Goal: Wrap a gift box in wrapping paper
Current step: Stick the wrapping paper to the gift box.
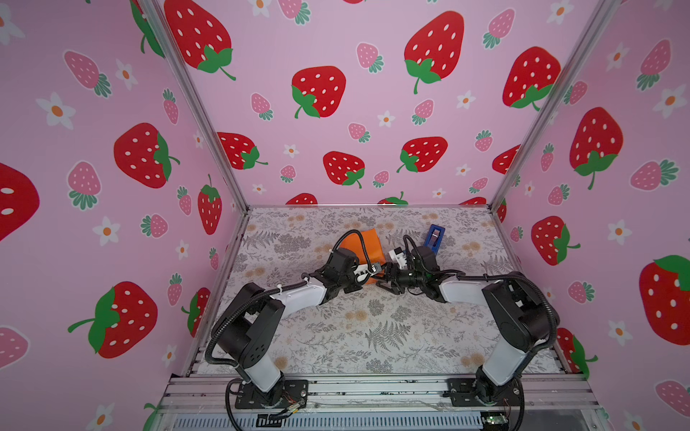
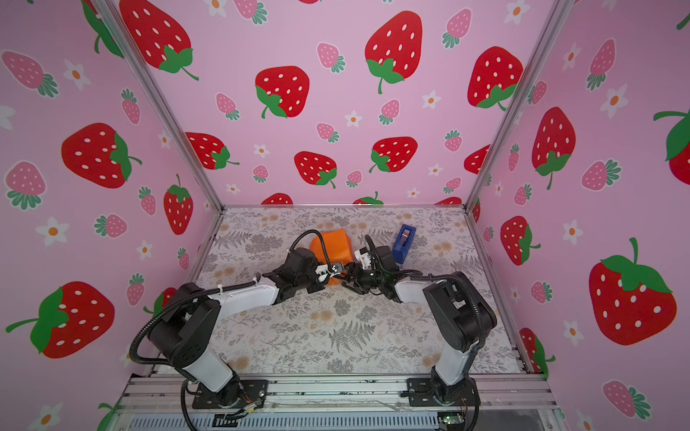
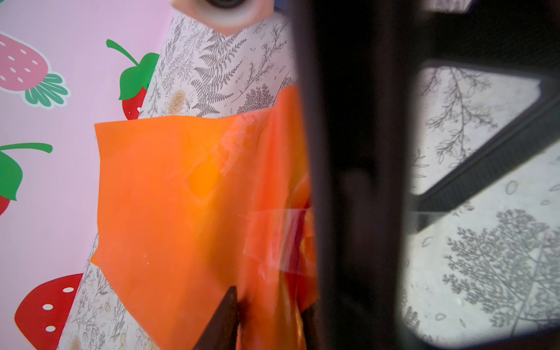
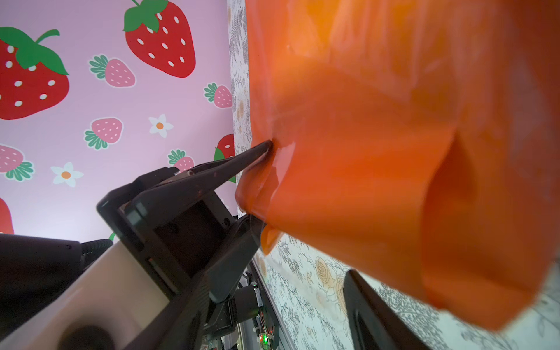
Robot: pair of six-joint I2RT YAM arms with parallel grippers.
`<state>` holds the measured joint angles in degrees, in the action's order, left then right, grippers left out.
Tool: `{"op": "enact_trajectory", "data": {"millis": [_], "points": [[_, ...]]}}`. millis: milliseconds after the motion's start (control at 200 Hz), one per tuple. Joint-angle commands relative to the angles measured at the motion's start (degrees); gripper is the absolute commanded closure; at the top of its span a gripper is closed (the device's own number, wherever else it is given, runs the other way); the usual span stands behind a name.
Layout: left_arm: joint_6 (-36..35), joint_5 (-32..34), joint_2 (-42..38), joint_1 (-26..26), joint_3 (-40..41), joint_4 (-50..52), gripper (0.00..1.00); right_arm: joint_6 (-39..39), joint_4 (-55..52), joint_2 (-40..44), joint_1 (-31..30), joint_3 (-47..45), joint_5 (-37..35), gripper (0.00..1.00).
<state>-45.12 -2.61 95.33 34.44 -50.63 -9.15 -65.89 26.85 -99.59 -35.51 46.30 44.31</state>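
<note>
The wrapping paper (image 1: 364, 244), glossy orange, is folded into a bundle at the back middle of the table in both top views. The gift box is hidden inside it. My left gripper (image 3: 269, 306) is shut on a bunched fold of the paper at the bundle's near end; in the right wrist view the left gripper (image 4: 262, 181) pinches that fold between its two dark fingers. A clear tape strip (image 3: 272, 236) lies across the paper by that fold. My right gripper (image 1: 386, 278) faces the left one. It stands open with nothing in it, one finger (image 4: 372, 312) just below the paper.
A blue tape dispenser (image 1: 434, 237) stands behind the right wrist, near the back right. The grey floral table covering (image 1: 373, 336) spreads under everything. Strawberry-print walls close the left, back and right sides. A metal rail (image 1: 373, 388) runs along the front edge.
</note>
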Motion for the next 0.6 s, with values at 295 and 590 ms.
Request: {"op": "enact_trajectory", "data": {"millis": [295, 590], "points": [[-0.58, 0.24, 3.63, -0.22, 0.14, 10.02, 0.65, 11.93, -14.75, 11.59, 0.26, -2.42, -5.69, 0.29], [-0.58, -0.21, 3.42, -0.25, -0.17, 10.79, 0.66, 10.94, -1.92, 4.88, -0.44, -0.48, -2.46, 0.99]]}}
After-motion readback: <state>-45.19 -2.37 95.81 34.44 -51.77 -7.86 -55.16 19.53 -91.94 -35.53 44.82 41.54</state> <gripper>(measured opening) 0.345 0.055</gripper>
